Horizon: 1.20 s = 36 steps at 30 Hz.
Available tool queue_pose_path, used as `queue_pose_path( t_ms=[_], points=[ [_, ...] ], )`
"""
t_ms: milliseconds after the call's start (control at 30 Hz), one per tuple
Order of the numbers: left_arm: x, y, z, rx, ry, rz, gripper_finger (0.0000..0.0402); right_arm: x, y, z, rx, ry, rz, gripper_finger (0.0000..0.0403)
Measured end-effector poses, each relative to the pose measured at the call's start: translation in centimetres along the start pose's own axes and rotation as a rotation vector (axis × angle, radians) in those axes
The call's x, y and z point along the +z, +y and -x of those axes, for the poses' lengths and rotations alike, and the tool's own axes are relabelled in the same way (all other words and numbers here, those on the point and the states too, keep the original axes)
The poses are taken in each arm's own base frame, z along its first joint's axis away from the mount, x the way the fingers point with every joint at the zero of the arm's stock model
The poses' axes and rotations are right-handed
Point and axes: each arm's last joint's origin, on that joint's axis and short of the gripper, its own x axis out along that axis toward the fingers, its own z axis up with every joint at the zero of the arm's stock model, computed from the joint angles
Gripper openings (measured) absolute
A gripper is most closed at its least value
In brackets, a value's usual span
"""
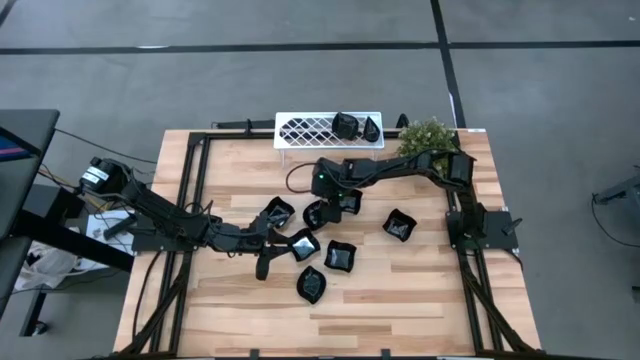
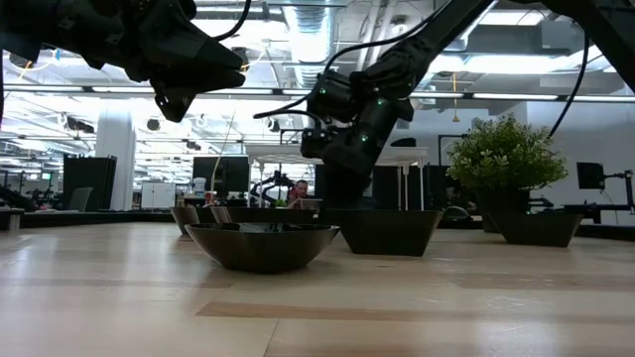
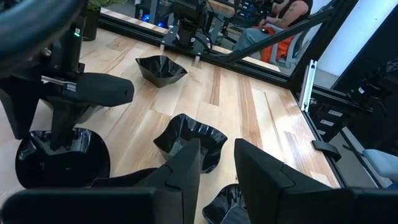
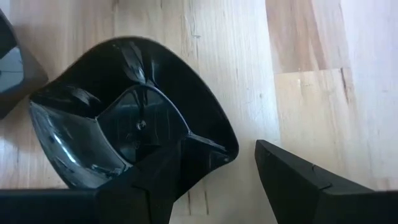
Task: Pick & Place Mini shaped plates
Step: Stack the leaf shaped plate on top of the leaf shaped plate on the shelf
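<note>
Mini shaped plate [image 4: 124, 130] rim sits between right gripper's [image 4: 217, 180] spread fingers (unclamped).

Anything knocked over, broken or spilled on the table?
Nothing stands out. The loose mini plates sit upright and apart on the wood, and two more rest on the white rack. No chips or spills are visible. The right end effector straddles one plate's rim, open.
</note>
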Motion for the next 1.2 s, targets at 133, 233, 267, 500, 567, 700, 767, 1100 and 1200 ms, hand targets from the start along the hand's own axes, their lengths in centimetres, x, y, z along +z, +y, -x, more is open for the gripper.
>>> queue_pose_path(
  t_ms=[133, 233, 267, 500, 567, 700, 767, 1100, 1200],
  points=[
    [0.00, 0.00, 0.00, 0.000, 0.000, 0.000, 0.0102, 0.41, -0.01, 0.23, -0.001, -0.009, -0.002, 0.0176],
    [0.00, 0.00, 0.00, 0.000, 0.000, 0.000, 0.0102, 0.57, -0.03, 0.51, 0.001, 0.012, -0.028, 0.0155],
    [0.00, 0.00, 0.00, 0.000, 0.000, 0.000, 0.0102, 0.56, -0.02, 0.60, 0.002, 0.022, -0.044, 0.0149],
    [0.00, 0.00, 0.00, 0.000, 0.000, 0.000, 0.0102, -0.03, 0.11, 0.72, 0.011, 0.093, -0.103, 0.0135],
    [0.00, 0.00, 0.00, 0.000, 0.000, 0.000, 0.0102, -0.09, 0.13, 0.73, 0.012, 0.099, -0.104, 0.0135],
    [0.00, 0.00, 0.00, 0.000, 0.000, 0.000, 0.0102, -0.09, 0.19, 0.72, 0.014, 0.099, -0.103, 0.0134],
    [0.00, 0.00, 0.00, 0.000, 0.000, 0.000, 0.0102, -0.08, 0.19, 0.72, 0.014, 0.099, -0.102, 0.0134],
    [0.00, 0.00, 0.00, 0.000, 0.000, 0.000, 0.0102, 0.50, -0.22, 0.73, 0.004, 0.033, -0.093, 0.0134],
    [0.00, 0.00, 0.00, 0.000, 0.000, 0.000, 0.0102, 0.65, -0.66, 0.81, -0.003, 0.012, -0.097, 0.0134]
  ],
)
